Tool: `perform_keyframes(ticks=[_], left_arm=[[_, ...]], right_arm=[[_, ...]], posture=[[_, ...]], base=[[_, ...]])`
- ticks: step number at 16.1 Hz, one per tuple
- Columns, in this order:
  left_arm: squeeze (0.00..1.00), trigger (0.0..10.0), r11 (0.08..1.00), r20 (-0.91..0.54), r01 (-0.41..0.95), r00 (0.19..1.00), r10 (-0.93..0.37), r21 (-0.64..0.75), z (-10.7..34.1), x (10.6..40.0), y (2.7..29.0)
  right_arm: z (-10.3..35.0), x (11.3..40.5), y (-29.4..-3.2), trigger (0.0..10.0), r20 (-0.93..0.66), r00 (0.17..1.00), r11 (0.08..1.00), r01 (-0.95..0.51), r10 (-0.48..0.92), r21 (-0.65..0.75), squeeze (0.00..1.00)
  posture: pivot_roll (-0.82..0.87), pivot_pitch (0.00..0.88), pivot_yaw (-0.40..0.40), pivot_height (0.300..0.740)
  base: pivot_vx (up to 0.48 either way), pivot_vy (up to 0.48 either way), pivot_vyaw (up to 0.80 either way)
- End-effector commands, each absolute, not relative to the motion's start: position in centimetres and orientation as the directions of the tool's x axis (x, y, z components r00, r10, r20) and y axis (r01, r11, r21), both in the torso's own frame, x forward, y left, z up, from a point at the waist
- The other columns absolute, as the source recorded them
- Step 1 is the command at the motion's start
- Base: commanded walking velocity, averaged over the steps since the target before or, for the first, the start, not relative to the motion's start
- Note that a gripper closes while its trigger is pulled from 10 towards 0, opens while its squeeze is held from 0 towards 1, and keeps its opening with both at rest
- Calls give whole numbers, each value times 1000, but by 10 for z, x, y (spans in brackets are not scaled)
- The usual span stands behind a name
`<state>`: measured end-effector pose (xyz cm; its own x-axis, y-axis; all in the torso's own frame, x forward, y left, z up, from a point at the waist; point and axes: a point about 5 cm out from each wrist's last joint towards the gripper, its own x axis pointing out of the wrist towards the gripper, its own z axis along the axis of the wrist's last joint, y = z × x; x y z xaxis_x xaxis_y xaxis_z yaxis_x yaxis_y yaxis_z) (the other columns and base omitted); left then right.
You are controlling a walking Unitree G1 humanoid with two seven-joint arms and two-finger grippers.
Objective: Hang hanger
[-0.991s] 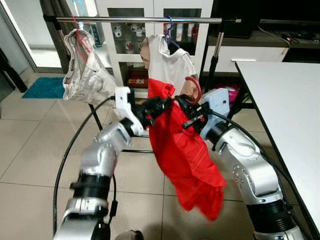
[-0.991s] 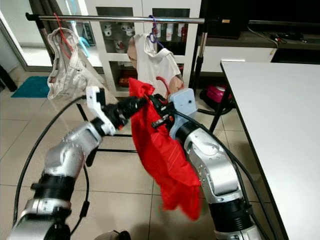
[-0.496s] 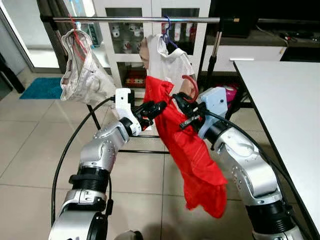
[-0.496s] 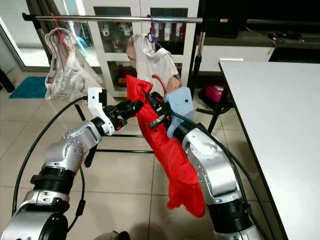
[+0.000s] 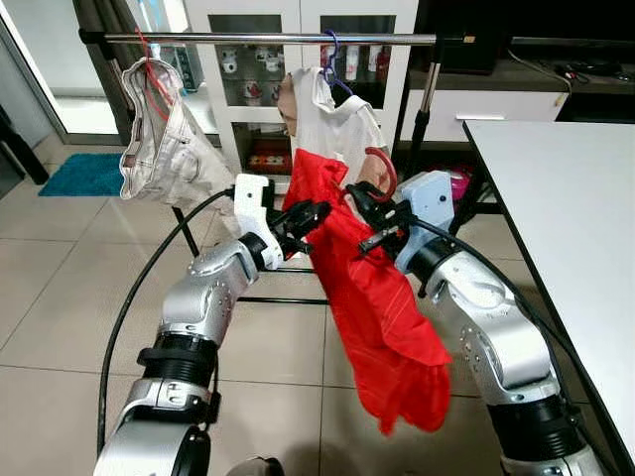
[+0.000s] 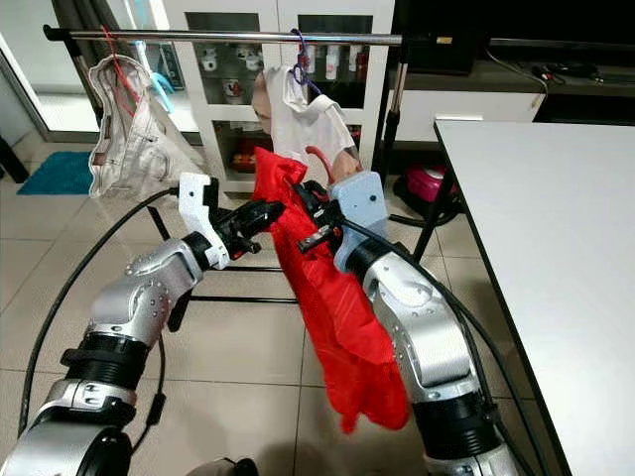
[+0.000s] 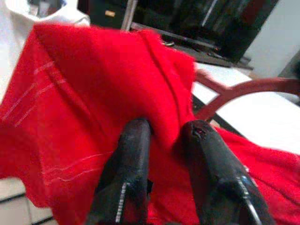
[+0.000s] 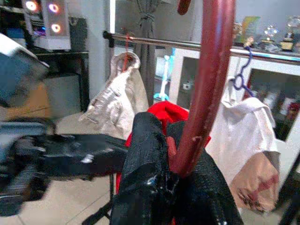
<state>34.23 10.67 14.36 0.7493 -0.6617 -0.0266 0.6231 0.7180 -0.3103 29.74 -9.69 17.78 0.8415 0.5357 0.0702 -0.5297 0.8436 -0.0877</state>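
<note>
So up close the right gripper [image 8: 174, 176] has its two black fingers clamped on the dark red hanger [image 8: 206, 79], which curves up out of frame. A red garment [image 8: 169, 112] bunches just behind the fingers. The left gripper [image 8: 101, 152] reaches in toward it, blurry. Further back a metal rail [image 8: 154, 43] carries a beige garment [image 8: 117, 105] and a white shirt [image 8: 243, 129] on a purple hook [image 8: 240, 77].

Bare stretch of the horizontal silver metal rail [image 5: 238, 38] between the crumpled beige garment [image 5: 164, 149] and white shirt [image 5: 335, 124].
</note>
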Motion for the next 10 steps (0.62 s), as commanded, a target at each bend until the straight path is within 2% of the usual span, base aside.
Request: perform_keyframes(ticks=[1,9,10], left_arm=[[0,0,724,-49,637,741,-669,-265,143,340,106],[0,0,707,-22,655,729,-684,-264,147,341,103],[0,0,678,-25,689,696,-717,-255,149,338,99]], right_arm=[[184,302,-101,0,74,859,861,-499,507,-100,0],[176,304,-107,0,12,883,877,-465,469,-121,0],[166,308,-120,0,-51,930,923,-368,364,-114,0]], posture=[[-146,0,60,740],[-156,0,66,740],[-157,0,65,740]], base=[[0,0,0],[0,0,0],[0,0,0]])
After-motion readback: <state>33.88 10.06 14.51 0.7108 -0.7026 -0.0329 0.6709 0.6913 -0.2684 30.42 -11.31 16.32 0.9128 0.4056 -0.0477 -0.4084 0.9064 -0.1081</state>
